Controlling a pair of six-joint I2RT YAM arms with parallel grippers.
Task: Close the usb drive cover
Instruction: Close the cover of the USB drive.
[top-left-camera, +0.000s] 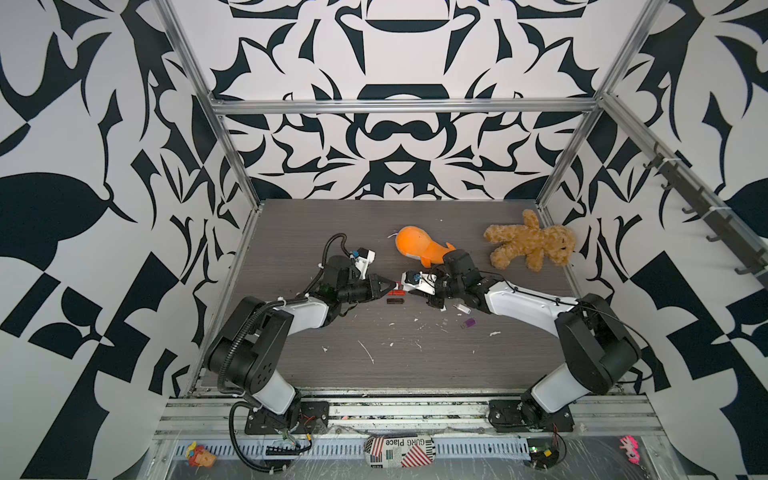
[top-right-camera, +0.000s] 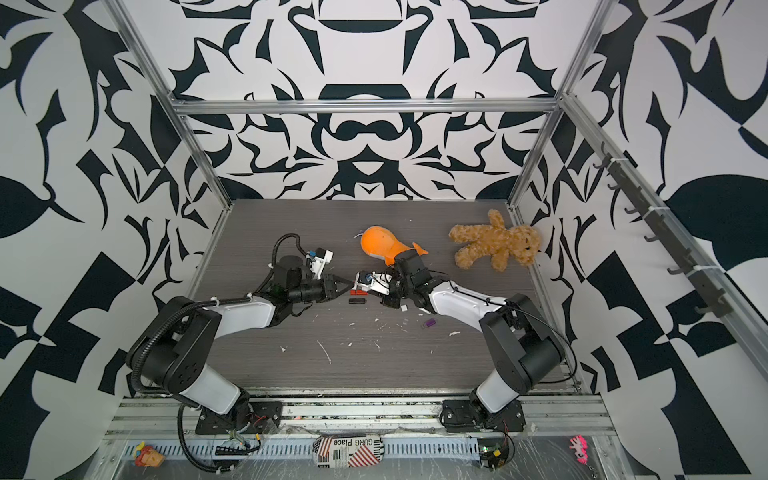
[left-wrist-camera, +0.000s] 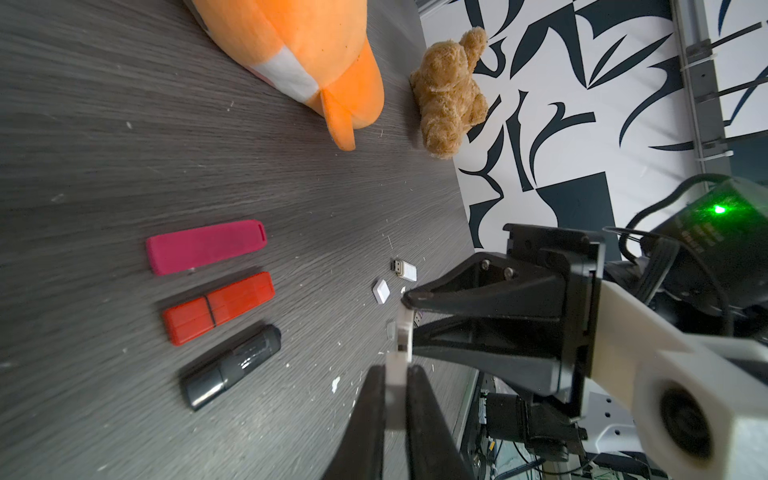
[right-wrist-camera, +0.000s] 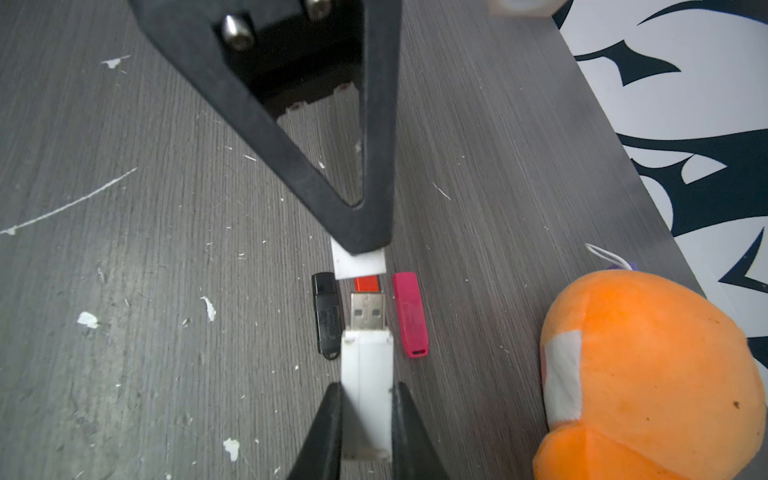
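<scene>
The white usb drive (right-wrist-camera: 366, 374) is up off the counter (top-left-camera: 415, 365), over about the middle of it, gripped by its body in the right claw (right-wrist-camera: 366, 390), whose two fingers are pressed against its sides. Its bare metal plug points straight at the white cover (right-wrist-camera: 359, 264), which the left claw (left-wrist-camera: 395, 372) has pinched tight at its tips. Plug and cover line up end to end, close but not touching; a sliver of counter and red plastic shows between them. Right beneath the pair, three capped drives lie side by side on the counter: a black drive (right-wrist-camera: 326, 316), a red drive (left-wrist-camera: 218, 307) and a pink drive (right-wrist-camera: 409, 316). Nearer the right arm lie a small white drive (left-wrist-camera: 404, 269) with its plug bare, a loose white cap (left-wrist-camera: 381, 291) just beside it, and a purple drive (top-left-camera: 468, 323) a little closer to the near edge. White scraps (top-left-camera: 365, 351) dot the near half. An orange plush whale (top-left-camera: 419, 247) lies towards the far edge, and a teddy bear (top-left-camera: 532, 243) sprawls by the far right corner.
</scene>
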